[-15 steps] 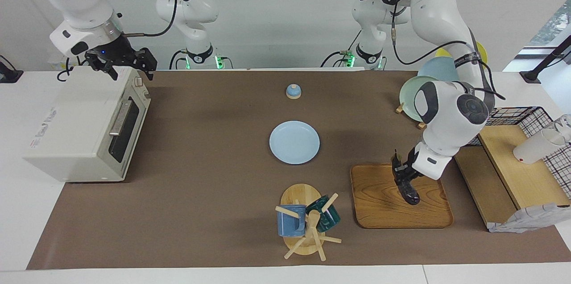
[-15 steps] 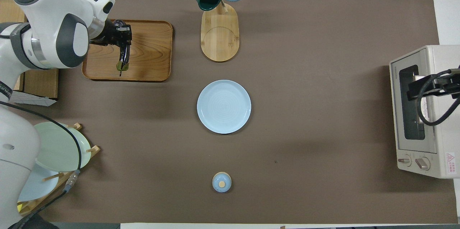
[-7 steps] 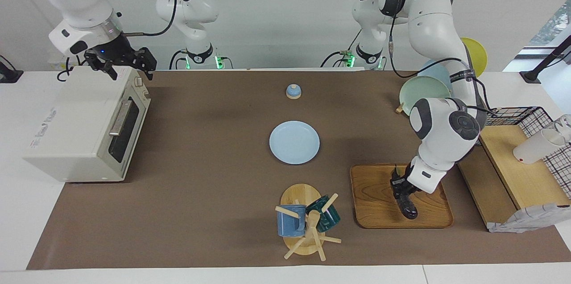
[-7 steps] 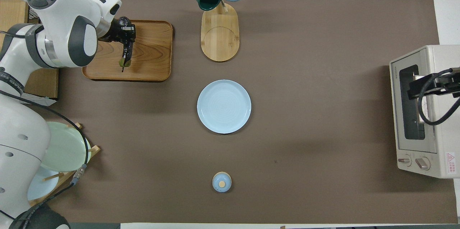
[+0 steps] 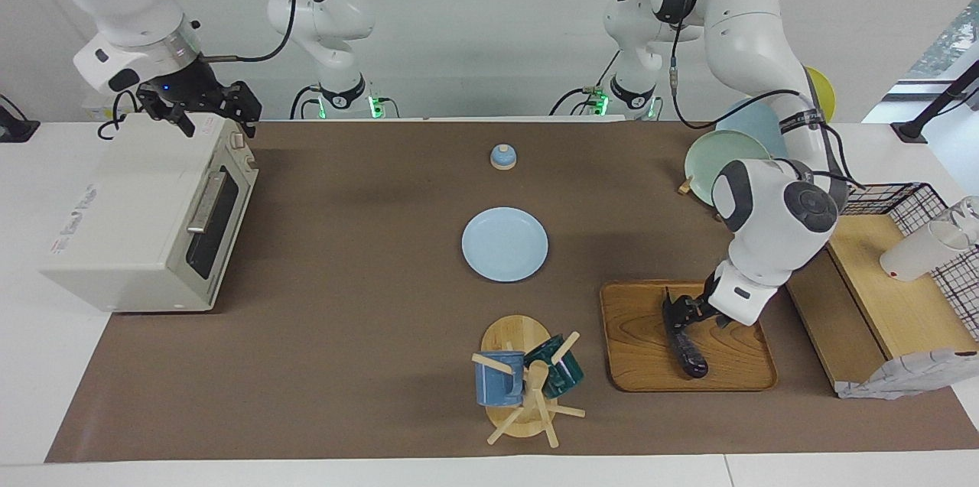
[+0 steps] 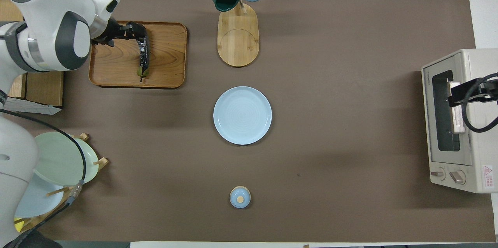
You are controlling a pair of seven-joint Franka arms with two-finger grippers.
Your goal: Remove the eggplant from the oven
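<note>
The dark purple eggplant is outside the oven, over the wooden tray at the left arm's end of the table. My left gripper is letting go of it, and its green stem tip is at or just above the tray. I cannot tell if the tip touches. The off-white oven stands at the right arm's end with its glass door shut. My right gripper is open and empty, over the oven's top.
A light blue plate lies mid-table. A mug tree with two mugs stands beside the tray. A small blue knob lid sits nearer the robots. A plate rack and a wire basket shelf are at the left arm's end.
My left gripper has lowered and shifted over the tray, and the eggplant is now at or just above the tray. My right gripper has drawn back slightly over the oven's top.
</note>
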